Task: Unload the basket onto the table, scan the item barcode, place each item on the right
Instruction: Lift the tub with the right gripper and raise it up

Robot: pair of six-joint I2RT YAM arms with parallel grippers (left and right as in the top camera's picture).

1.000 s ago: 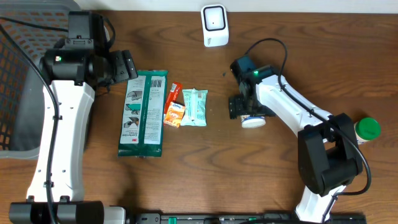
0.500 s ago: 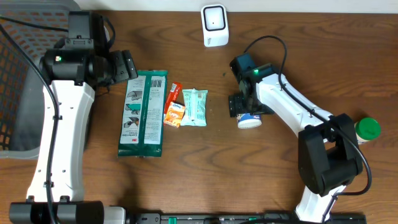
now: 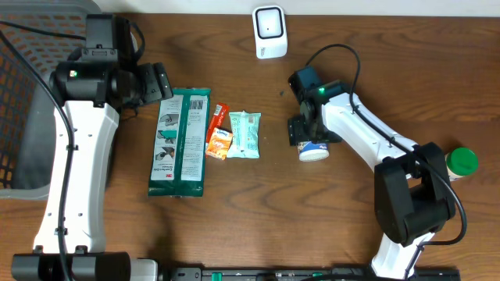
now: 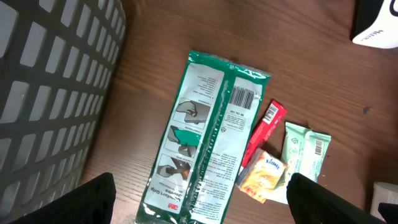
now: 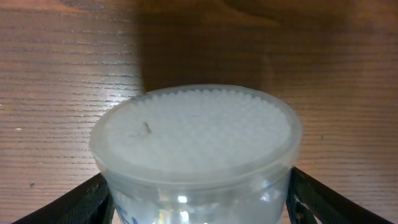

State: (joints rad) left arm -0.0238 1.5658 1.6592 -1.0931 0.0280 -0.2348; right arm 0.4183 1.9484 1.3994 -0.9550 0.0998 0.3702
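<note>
White plastic is showing under the right tool (image 3: 306,134) in the overhead view. A small tub (image 3: 315,152) is lying on its side on the desk (image 3: 234,226), right of centre and well apart from the scanner (image 3: 269,31) at the far edge. Compared with a second ago, the tub is sitting a touch further left and the tool is narrowing on it. Judged from this, the pick-up is under way and the scan is not yet begun. The left tool (image 3: 154,82) is hovering beside the basket (image 3: 19,117), near the top of a green pack (image 3: 180,140). A red stick (image 3: 216,117), an orange packet (image 3: 220,145) and a mint sachet (image 3: 244,134) are lying just beside that pack. The arm (image 3: 367,140) is covering most of the tub's wall here.

Left wrist: the fingers (image 4: 93,202) are standing wide apart and holding nothing. The pack's barcode (image 4: 244,96) is facing up below them.

Right wrist: the tub's ribbed lid (image 5: 196,134) is filling the frame, with a finger (image 5: 93,199) at each side wall. The jaws are standing wide around the tub, but whether the pads are pressing it yet cannot be told. The tub's lower half is cut off, only a scrap of blue print (image 5: 124,214) is peeking out, and no barcode is showing on it.
</note>
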